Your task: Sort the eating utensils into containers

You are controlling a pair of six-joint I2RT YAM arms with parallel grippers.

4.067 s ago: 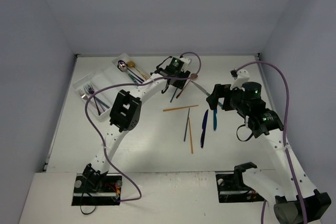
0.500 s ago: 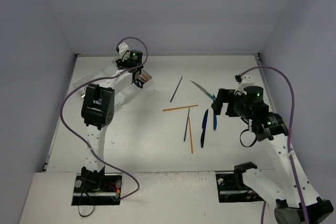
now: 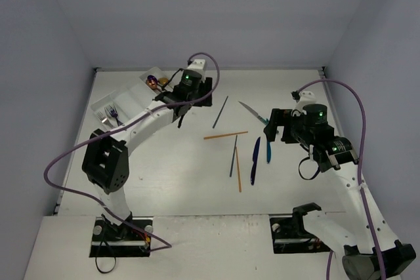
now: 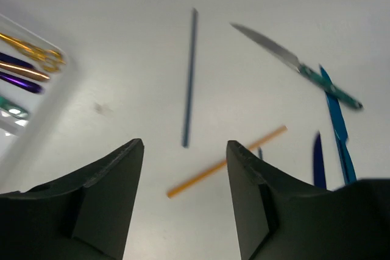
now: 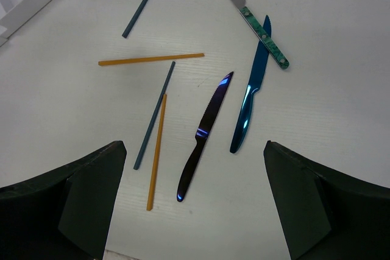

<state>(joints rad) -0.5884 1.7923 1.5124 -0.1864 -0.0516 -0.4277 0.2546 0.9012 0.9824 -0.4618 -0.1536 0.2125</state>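
Note:
Several utensils lie on the table: a blue-grey chopstick [image 3: 220,111] [image 4: 189,77], a teal-handled silver knife [image 3: 253,113] [image 5: 247,16], an orange chopstick [image 3: 225,135] [image 4: 225,162], a purple knife [image 3: 254,160] [image 5: 204,138], a blue knife [image 3: 268,149] [image 5: 251,98], and a grey [image 5: 154,115] and an orange chopstick [image 5: 156,150] side by side. The white tray [image 3: 117,98] at the far left holds gold and purple utensils [image 4: 27,65]. My left gripper [image 3: 204,98] [image 4: 184,150] is open and empty, between the tray and the blue-grey chopstick. My right gripper [image 3: 279,127] [image 5: 194,145] is open and empty above the knives.
Grey walls close the table at the back and both sides. The left arm's purple cable [image 3: 65,162] loops over the table's left side. The right arm's cable [image 3: 357,116] arches along the right wall.
My left gripper has swung from the tray's far end rightward toward the middle of the table. The copper spoon it was on 4 s ago is now in the tray. The right arm has barely moved.

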